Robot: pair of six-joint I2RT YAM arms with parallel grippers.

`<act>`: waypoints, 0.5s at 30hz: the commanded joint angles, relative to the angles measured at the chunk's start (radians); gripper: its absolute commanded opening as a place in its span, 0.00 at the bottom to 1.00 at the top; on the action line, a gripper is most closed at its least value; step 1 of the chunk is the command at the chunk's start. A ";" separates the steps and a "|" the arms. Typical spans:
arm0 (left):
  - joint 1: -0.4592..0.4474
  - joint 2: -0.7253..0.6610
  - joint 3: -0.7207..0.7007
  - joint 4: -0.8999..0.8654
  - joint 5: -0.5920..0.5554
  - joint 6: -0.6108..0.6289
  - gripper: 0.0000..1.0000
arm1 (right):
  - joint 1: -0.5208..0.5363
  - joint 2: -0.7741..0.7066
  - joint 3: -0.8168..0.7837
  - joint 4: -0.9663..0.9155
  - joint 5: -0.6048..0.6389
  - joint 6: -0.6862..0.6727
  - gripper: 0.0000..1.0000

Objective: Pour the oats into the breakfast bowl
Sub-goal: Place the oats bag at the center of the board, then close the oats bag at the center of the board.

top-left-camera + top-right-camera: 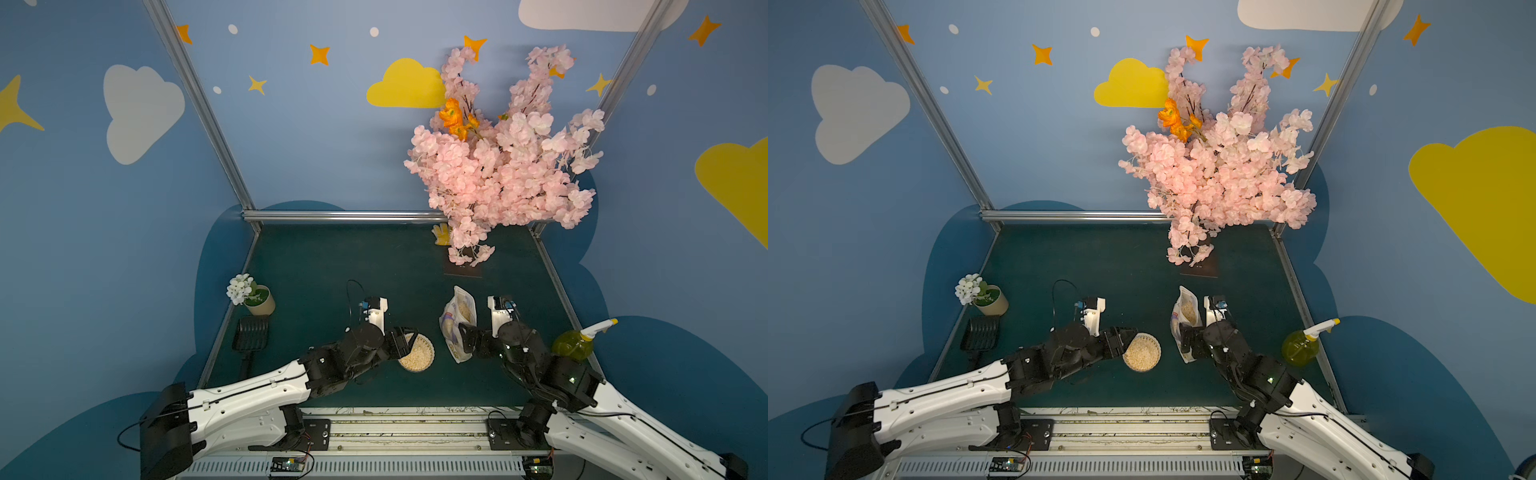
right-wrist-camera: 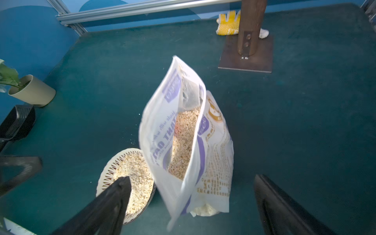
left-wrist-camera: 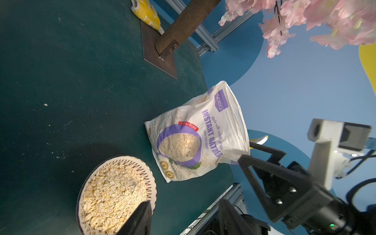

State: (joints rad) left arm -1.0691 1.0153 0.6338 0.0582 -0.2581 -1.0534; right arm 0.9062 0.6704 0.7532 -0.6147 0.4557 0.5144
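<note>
Right gripper: jaws fully apart, gripping nothing, with the upright opened bag of oats standing between them. Left gripper: jaws half apart, straddling the breakfast bowl rim without closing on it; the bowl, heaped with flakes, sits just at the bag's 9 o'clock. Open table extends toward 12 o'clock up to the tree base plate; a spray bottle crowds the 3 o'clock edge.

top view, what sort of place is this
Probably a staged robot test cell: an aluminium frame boxes in the green table, the walls carry painted clouds and stars, and two robot arms sit at its front edge.
</note>
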 commanded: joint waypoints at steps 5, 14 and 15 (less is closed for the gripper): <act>-0.003 -0.032 0.019 -0.075 -0.036 0.039 0.58 | 0.000 0.177 0.317 -0.419 -0.035 -0.062 0.97; -0.003 -0.023 0.006 -0.064 -0.017 0.030 0.58 | -0.001 0.366 0.425 -0.517 -0.106 -0.047 0.63; -0.003 -0.023 0.006 -0.061 -0.013 0.030 0.58 | -0.001 0.376 0.420 -0.513 -0.106 -0.047 0.63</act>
State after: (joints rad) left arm -1.0695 0.9970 0.6338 -0.0021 -0.2802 -1.0363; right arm 0.9058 1.0378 1.1591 -1.0691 0.3725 0.4690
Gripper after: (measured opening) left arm 0.579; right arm 0.628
